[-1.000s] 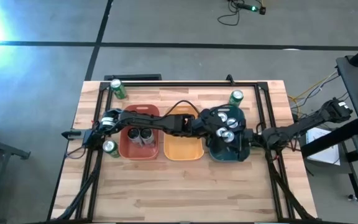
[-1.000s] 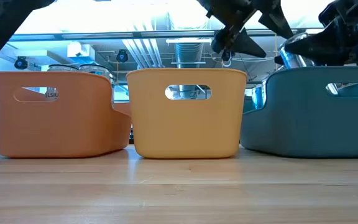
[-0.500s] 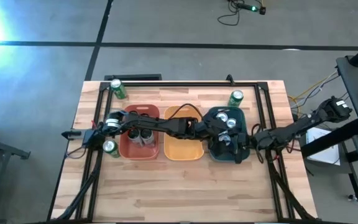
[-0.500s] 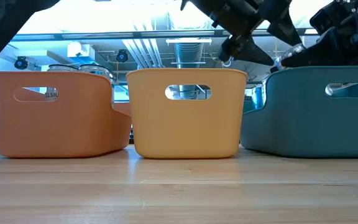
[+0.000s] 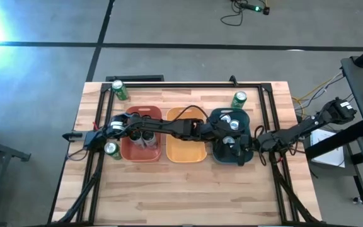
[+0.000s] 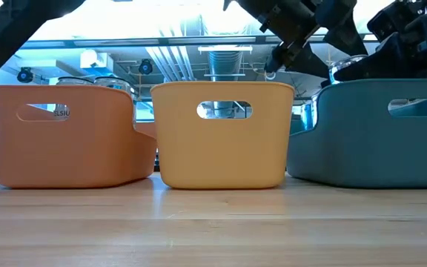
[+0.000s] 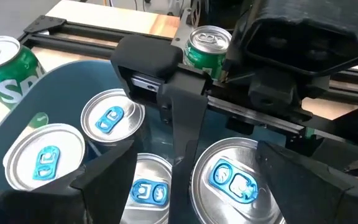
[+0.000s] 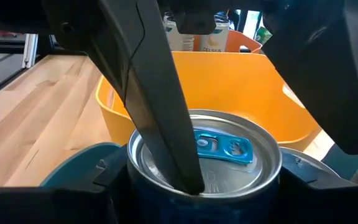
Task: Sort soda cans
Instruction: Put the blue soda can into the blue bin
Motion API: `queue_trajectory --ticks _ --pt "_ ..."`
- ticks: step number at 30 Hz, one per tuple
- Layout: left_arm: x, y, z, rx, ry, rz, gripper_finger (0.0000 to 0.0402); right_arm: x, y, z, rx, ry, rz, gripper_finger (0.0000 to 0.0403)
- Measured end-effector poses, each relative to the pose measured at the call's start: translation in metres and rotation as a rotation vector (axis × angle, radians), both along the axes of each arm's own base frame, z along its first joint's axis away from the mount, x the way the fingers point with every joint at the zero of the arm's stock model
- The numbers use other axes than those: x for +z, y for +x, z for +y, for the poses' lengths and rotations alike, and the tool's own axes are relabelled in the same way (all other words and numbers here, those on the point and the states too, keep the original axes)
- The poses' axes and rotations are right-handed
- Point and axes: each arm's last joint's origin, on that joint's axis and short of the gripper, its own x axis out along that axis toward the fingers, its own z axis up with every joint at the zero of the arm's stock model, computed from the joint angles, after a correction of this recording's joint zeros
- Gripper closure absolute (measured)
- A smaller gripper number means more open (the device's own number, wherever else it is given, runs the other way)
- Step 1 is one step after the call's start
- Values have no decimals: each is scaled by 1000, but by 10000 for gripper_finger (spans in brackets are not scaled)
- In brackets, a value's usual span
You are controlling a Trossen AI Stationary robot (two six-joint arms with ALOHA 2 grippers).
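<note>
My left arm reaches far across the table, over the red bin (image 5: 142, 147) and the orange bin (image 5: 185, 151), so that my left gripper (image 5: 227, 128) hangs above the teal bin (image 5: 222, 155). Its fingers (image 7: 107, 180) are spread apart and hold nothing; between them, from the wrist, I see four silver-blue cans (image 7: 107, 116) standing upright in the teal bin, close to each other. My right arm comes in low from the right side of the table, and my right gripper (image 5: 240, 146) is at the near part of the same bin. It is clamped on one silver-blue can (image 8: 205, 155), with its dark fingers at the can's sides; the can is upright and sits at the teal bin, beside the orange bin. In the low view both grippers are above the rim of the teal bin, the left one a little higher. Two white cans (image 5: 142, 137) stand in the red bin. Three green cans remain on the table: one (image 5: 119, 89) at the far left corner, one (image 5: 111, 149) just beside the red bin on its left, and one (image 5: 239, 99) behind the teal bin.
</note>
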Motion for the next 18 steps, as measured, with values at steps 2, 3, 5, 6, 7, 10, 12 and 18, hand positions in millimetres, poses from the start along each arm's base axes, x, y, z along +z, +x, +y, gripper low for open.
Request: queue_trajectory --ticks 2,3,5,6,7,10,12,18 --pt "-1 0 0 1 -1 0 81 0 0 0 0 4 0 164" --pt "-2 0 0 0 0 -1 81 0 0 0 -1 6 -1 162" --pt "-2 0 0 0 -1 -6 81 0 0 0 -3 8 -2 160" --pt "-2 1 0 -1 -1 -7 81 0 0 0 -4 8 -3 161" --pt "-3 1 0 -1 0 -7 81 1 0 0 -5 9 -3 162" --pt "-3 1 0 -4 3 -6 81 1 0 0 -6 14 -5 169" --pt "-4 1 -1 -8 9 -6 81 1 0 0 -7 20 -5 168" --pt "-8 -1 -1 -19 23 34 81 3 2 1 -16 40 38 147"
